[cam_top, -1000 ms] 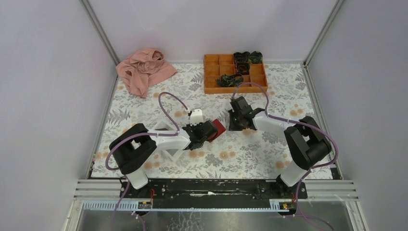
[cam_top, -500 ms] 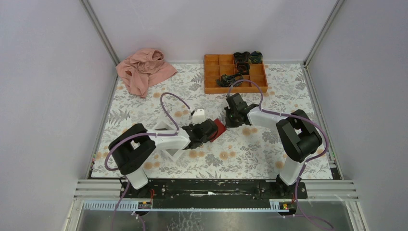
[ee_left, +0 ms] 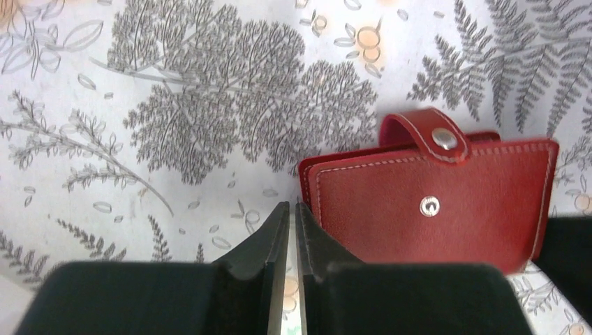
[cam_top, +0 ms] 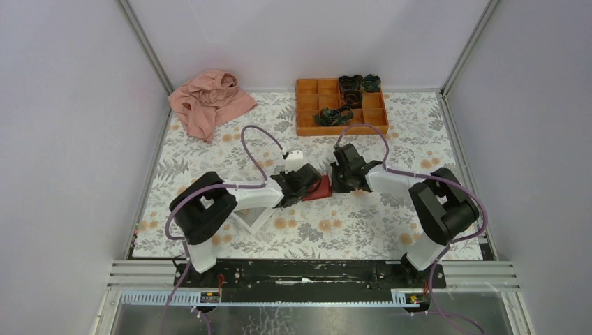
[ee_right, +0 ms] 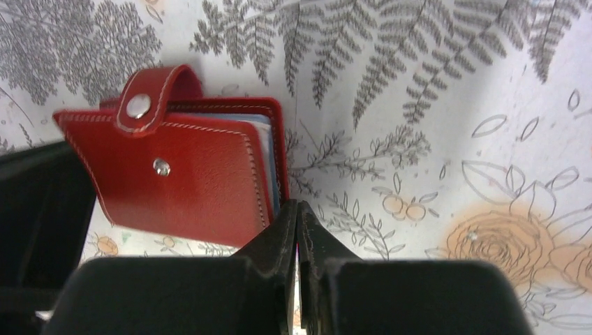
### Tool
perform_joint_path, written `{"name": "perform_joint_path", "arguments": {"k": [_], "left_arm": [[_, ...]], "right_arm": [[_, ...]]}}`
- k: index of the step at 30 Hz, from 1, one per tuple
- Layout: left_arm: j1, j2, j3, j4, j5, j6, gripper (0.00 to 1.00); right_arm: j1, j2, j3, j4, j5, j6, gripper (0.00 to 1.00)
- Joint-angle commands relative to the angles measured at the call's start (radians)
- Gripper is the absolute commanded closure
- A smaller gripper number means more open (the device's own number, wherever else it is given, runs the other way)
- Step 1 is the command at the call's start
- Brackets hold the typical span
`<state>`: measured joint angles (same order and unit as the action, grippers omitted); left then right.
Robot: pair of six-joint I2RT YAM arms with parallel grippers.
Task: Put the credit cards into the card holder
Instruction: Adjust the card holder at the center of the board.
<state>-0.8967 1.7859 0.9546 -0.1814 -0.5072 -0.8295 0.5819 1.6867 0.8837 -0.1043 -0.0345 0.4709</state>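
The card holder is a dark-red wallet, folded shut on the floral cloth between both grippers. In the left wrist view the card holder has its snap tab curled loose above the cover stud. My left gripper is shut to a thin empty slit, its right finger at the wallet's near corner. My right gripper is shut, with its tips against the open edge of the card holder, where pale blue leaves show. From above, the left gripper and right gripper flank it. The credit cards are hidden.
An orange compartment box with dark items stands at the back. A pink cloth lies at the back left. A white tray is partly under the left arm. Grey walls enclose the table on three sides.
My left arm has swung right and forward, nudging the card holder slightly right. My right gripper has barely moved and its jaws have stayed fully closed.
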Motion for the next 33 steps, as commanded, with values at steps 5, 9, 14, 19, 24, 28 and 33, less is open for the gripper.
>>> {"name": "perform_joint_path", "arguments": {"k": [5, 9, 14, 19, 24, 28, 33], "left_arm": [[0.029, 0.101, 0.115, 0.044, 0.04, 0.102, 0.85], [0.046, 0.153, 0.175, 0.059, 0.082, 0.136, 0.85], [0.049, 0.197, 0.223, 0.086, 0.143, 0.136, 0.86], [0.05, 0.211, 0.261, 0.071, 0.132, 0.135, 0.85], [0.076, 0.151, 0.269, 0.031, 0.055, 0.15, 0.81], [0.097, 0.092, 0.26, 0.023, 0.028, 0.156, 0.71], [0.101, 0.042, 0.246, 0.033, 0.023, 0.145, 0.63]], "right_arm": [[0.075, -0.11, -0.086, 0.019, -0.002, 0.092, 0.95], [0.11, -0.137, -0.103, 0.021, 0.009, 0.123, 0.95], [0.142, -0.158, -0.108, 0.019, 0.031, 0.149, 0.95], [0.151, -0.203, -0.114, -0.021, 0.103, 0.147, 0.92], [0.149, -0.267, -0.097, -0.11, 0.22, 0.094, 0.84], [0.15, -0.281, -0.058, -0.168, 0.282, 0.041, 0.69], [0.15, -0.289, -0.034, -0.206, 0.31, 0.008, 0.61]]}}
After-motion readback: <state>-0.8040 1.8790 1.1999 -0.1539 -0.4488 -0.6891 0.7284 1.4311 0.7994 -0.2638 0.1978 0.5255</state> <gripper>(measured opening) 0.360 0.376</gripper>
